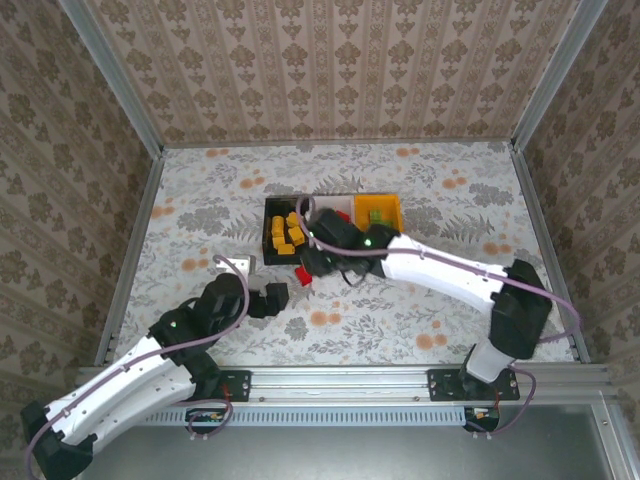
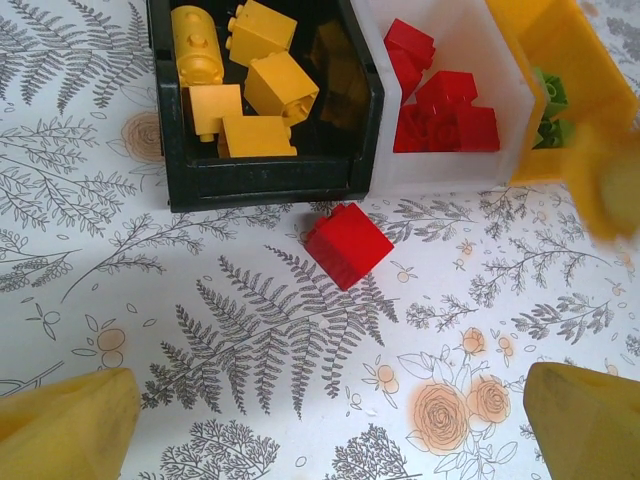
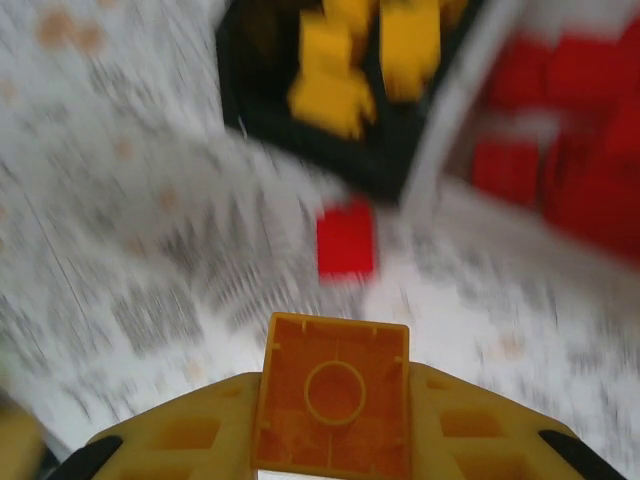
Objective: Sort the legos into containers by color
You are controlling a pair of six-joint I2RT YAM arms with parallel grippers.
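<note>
yellow-orange plastic is sitting between the right jaws: they are clamping a yellow-orange brick [image 3: 335, 395] by its sides, its hollow underside facing the wrist camera, over the floral worktop [image 1: 400, 320]. in that blurred wrist view a loose red brick [image 3: 346, 238] is lying at 12 o'clock of the held one, with the black bin [image 3: 385, 170] just beyond it. the loose red brick is resting on the worktop just off the black bin's near wall, at 6 o'clock of the seam where the black bin and the white bin [image 2: 440, 172] are touching. the three bins are standing in a row, black at 9 o'clock, white in the middle, the orange bin [image 2: 528, 160] at 3 o'clock. yellow bricks [image 2: 270, 85] are lying in the black bin, red bricks [image 2: 445, 110] in the white one, green bricks [image 2: 548, 105] in the orange one. the left jaws are standing wide open with nothing between them, hovering near the loose red brick at about 7 o'clock of it in the top view.
</note>
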